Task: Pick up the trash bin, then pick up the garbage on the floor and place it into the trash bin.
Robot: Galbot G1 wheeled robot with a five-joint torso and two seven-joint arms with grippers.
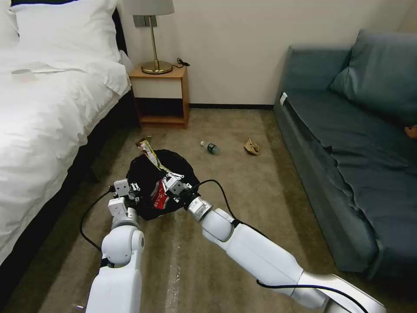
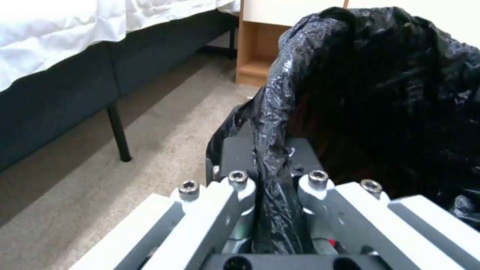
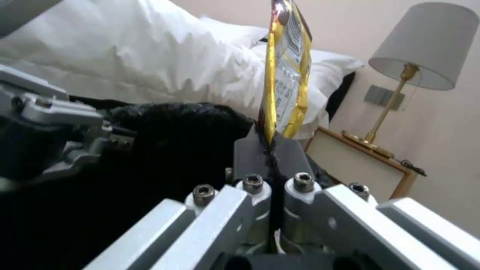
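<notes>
Low in the centre-left of the head view, our left claw (image 1: 130, 191) was clenched on the rim of the small round bin lined with crinkled black plastic (image 1: 145, 174). Our right claw (image 1: 171, 182) gripped the flat dark-and-yellow snack wrapper (image 1: 152, 158) above its mouth. The wrapper's long axis pointed up and away, so we judged it best tipped fully inside before releasing.

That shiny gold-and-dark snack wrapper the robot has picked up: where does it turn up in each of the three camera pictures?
Head view: the snack wrapper sticks up from the right gripper over the trash bin.
Left wrist view: I cannot make it out; the bin's black bag takes up that side.
Right wrist view: it stands upright, pinched between shut fingers.
Shared landmark: the wooden nightstand.
</notes>
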